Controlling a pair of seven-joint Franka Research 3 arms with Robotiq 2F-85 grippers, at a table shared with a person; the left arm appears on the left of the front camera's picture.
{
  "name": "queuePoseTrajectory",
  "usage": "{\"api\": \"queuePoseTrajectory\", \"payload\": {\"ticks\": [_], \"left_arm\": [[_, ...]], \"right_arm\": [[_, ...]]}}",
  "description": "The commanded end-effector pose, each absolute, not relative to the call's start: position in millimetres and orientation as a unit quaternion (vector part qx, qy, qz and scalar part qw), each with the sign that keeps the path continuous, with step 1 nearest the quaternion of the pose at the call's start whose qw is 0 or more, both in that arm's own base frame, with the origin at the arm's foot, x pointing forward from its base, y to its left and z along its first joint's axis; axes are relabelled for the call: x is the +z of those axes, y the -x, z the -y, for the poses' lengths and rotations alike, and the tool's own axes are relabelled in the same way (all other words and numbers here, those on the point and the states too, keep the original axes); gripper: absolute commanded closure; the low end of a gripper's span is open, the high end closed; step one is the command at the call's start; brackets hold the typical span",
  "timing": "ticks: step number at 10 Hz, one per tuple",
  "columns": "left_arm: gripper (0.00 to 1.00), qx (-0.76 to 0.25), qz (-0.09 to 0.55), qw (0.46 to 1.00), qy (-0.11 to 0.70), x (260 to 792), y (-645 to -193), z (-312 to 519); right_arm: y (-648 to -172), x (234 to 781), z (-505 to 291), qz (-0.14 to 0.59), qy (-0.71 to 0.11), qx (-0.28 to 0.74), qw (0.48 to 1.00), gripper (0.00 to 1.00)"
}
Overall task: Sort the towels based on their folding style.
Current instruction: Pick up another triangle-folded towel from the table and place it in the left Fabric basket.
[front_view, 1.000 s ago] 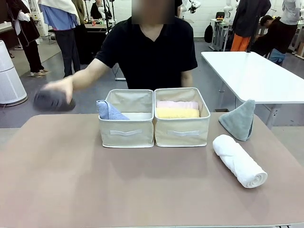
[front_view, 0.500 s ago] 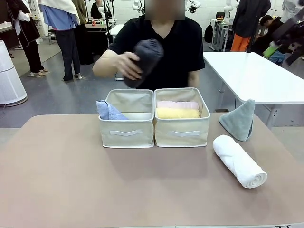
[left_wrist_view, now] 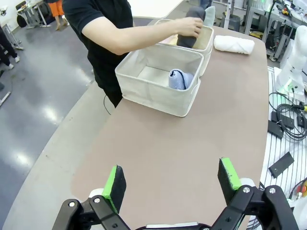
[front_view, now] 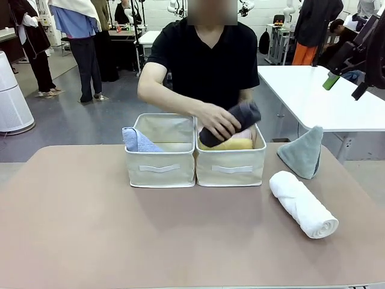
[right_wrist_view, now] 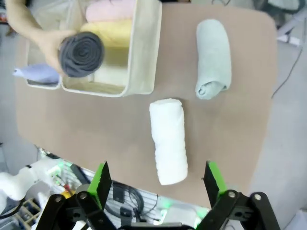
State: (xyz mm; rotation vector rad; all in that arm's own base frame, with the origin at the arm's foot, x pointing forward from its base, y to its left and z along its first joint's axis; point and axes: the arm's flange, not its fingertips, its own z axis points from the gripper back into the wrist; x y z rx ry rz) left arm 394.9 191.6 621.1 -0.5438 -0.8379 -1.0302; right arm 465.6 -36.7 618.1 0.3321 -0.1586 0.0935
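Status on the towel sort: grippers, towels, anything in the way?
Open, empty: left gripper, right gripper. Over right bin: dark grey roll in person's hand. On table: white roll, grey-green cone. In the way: that hand.

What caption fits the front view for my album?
A hand holds a dark grey roll over the right bin; white roll, grey-green cone outside.

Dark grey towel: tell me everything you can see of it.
The dark grey towel is a terry roll, its end showing a tight spiral from above. The person's hand grips it partway along, tilted, over the right-hand bin, just above the yellow towel; whether they touch is unclear.
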Motion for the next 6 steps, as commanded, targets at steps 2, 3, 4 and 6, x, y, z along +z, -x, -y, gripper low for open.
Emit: {"api": "queuePoseTrajectory", "payload": {"ticks": [2, 3, 4, 6], "left_arm": [[0.0, -0.469, 0.392, 0.753, 0.243, 618.8, -394.0, -189.3], [0.0, -0.469, 0.392, 0.753, 0.243, 618.8, -394.0, -189.3], [0.0, -0.469, 0.392, 0.753, 0.243, 618.8, -394.0, -189.3], [0.0, -0.469, 0.392, 0.753, 0.243, 618.8, -394.0, -189.3]], "right_arm": [[-470.6, 612.0, 29.8, 0.079, -0.162, 0.049, 0.982, 0.0], [-470.6, 612.0, 29.8, 0.079, -0.162, 0.049, 0.982, 0.0], [-470.6, 612.0, 29.8, 0.079, -0.162, 0.049, 0.982, 0.0], [-469.0, 614.5, 29.8, 0.076, -0.166, 0.053, 0.982, 0.0]]}}
